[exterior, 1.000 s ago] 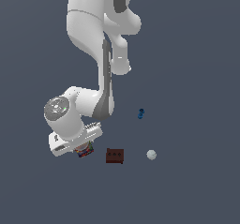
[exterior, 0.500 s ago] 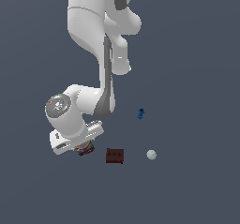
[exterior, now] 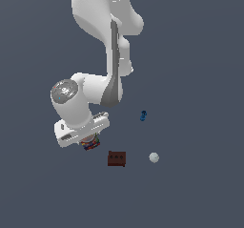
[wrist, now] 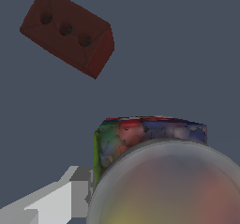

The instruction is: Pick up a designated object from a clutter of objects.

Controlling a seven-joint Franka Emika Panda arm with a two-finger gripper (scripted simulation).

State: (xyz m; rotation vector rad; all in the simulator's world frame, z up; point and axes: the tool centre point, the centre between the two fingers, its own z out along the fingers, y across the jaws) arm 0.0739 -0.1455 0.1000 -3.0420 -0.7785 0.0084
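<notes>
- Right now the can (exterior: pixel 90 143) sits in the lower left of the exterior view, tucked directly beneath my claw (exterior: pixel 89 141), so the thing I am after lies straight under my wrist rather than off to either side.
- Its round grey top fills the lower right of the wrist view, with the patchwork red, blue and green side (wrist: pixel 140 138) showing just above that rim; the can stands upright, its axis running roughly along my line of approach.
- One pale finger (wrist: pixel 51 202) shows in the lower left of the wrist view, right against the can's side. The other finger is out of sight, but the can is moving with my claw, so I am holding it.
- The brown block (exterior: pixel 116 159) lies just to the exterior view's right of the can and a little lower in the frame, apart from it. Its long side runs across, three small holes on top.
- The white ball (exterior: pixel 153 157) is further right, well apart, and the small blue piece (exterior: pixel 143 115) sits above and right of the block.
- My arm (exterior: pixel 109 55) comes down from the top of the frame, folds at the elbow near mid-frame, and the wrist points downward over the can.
- I judge carrying the can on, up and to the right in the exterior view, is what counts next, provided the hold is firm; the block looks clear enough.
</notes>
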